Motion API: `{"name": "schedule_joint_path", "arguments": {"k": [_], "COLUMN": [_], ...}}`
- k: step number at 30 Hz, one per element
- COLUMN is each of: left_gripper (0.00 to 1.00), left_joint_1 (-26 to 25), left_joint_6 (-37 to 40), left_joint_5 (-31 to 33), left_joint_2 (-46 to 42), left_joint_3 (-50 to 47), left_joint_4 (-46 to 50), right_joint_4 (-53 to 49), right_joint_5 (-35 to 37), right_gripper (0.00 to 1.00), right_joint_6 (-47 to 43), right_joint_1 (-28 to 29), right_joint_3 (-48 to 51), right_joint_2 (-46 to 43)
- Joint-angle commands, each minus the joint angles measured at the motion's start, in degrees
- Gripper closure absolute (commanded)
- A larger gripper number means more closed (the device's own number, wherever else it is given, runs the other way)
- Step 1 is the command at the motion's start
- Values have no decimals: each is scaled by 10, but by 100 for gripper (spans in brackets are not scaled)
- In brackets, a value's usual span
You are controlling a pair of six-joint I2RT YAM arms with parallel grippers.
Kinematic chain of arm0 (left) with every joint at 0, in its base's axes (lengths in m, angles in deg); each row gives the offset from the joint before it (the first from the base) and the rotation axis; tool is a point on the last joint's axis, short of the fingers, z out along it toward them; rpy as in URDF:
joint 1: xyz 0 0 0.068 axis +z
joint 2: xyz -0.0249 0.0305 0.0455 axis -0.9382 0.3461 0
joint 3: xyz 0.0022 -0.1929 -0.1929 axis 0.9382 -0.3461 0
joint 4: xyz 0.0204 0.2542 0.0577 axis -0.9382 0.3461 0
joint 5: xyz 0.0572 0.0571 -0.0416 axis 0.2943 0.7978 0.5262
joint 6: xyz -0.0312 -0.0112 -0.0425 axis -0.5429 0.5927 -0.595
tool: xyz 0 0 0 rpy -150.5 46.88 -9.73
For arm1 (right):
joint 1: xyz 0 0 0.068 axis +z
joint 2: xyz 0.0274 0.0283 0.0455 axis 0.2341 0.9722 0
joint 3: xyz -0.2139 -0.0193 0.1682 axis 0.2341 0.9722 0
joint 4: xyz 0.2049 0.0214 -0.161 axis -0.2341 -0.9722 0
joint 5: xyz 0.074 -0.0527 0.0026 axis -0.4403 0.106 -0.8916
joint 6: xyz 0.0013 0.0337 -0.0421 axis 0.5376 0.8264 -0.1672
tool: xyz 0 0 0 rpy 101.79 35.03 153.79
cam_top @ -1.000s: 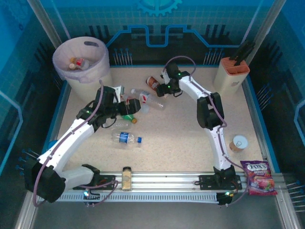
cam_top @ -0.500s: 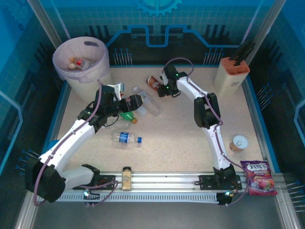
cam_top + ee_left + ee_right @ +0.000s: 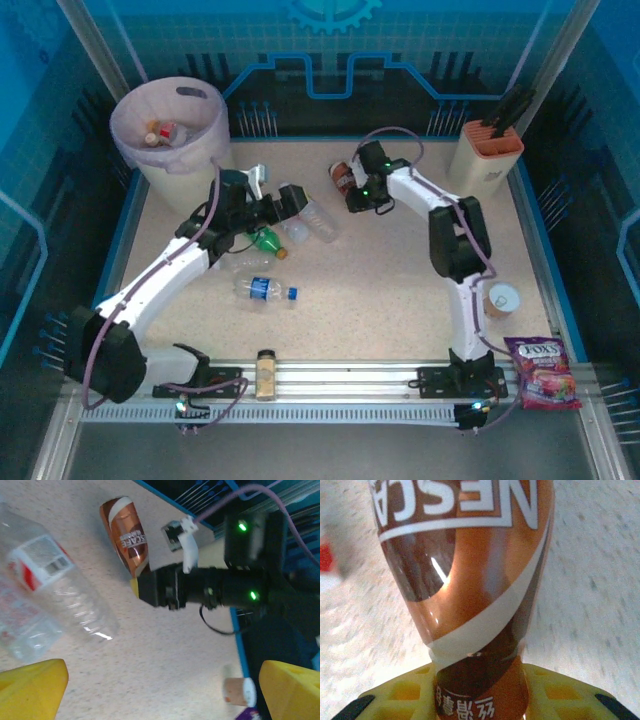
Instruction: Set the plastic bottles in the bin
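Right gripper clamps the Nescafé bottle by its neck, cap hidden; left gripper gapes empty, a cropped clear bottle at ten o'clock.

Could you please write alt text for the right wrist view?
A brown Nescafe bottle in close-up, its narrow end between the yellow fingers of the right gripper. Behind it is the speckled beige table, with a red-and-white blur at left.

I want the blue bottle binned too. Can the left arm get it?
Probably yes. The blue-label bottle lies by itself on bare table near the left arm, and the left gripper is open, holding nothing.
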Motion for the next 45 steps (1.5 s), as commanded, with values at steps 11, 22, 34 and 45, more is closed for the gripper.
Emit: {"name": "schedule_joint_path", "arguments": {"k": [11, 22, 34, 45], "left_gripper": [1, 1, 26, 44], "left_joint_1": [-37, -83, -104, -97], "left_joint_6": [-151, -160, -196, -189], "left_joint_5": [-74, -17, -26, -24], "left_joint_2": [124, 155, 183, 181], "left_joint_3": [51, 43, 35, 36], "left_joint_4": [-251, -236, -294, -284], "right_joint_4": [95, 159, 190, 205], "right_joint_5": [-208, -238, -246, -249], "right_gripper": [72, 71, 70, 34], "right_joint_6": [105, 217, 240, 256], "right_joint_1": [10, 43, 61, 62], "right_joint_3": [283, 368, 359, 353], "right_joint_2": [-319, -426, -413, -407]}}
